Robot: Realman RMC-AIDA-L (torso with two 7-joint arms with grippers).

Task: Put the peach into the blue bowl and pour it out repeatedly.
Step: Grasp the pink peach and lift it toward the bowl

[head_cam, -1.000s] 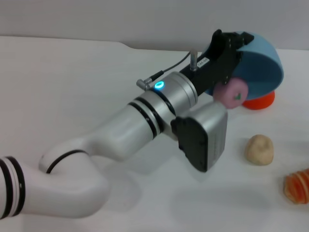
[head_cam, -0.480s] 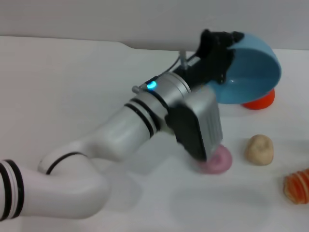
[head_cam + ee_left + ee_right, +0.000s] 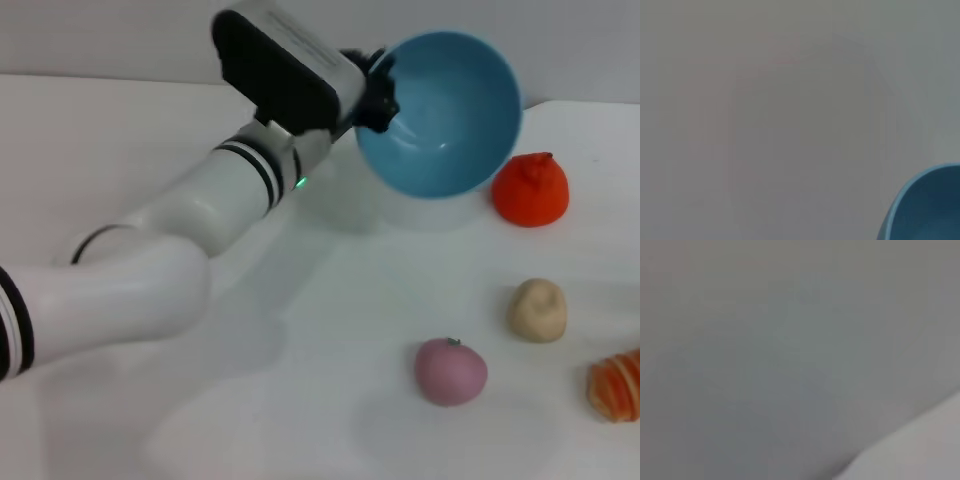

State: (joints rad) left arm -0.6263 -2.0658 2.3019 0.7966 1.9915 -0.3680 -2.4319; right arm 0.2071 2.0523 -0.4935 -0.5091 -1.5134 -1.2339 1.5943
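Head view: round pink peach (image 3: 451, 371)

I swung my left gripper (image 3: 378, 88) around and turned the blue bowl (image 3: 440, 112) back toward me, and the peach (image 3: 451, 371) rolled nearer, settling left of the beige lump (image 3: 537, 310).

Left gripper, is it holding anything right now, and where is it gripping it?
Yes. The left gripper holds the blue bowl by its rim, lifted off the table and turned with its opening toward me, with nothing inside it.
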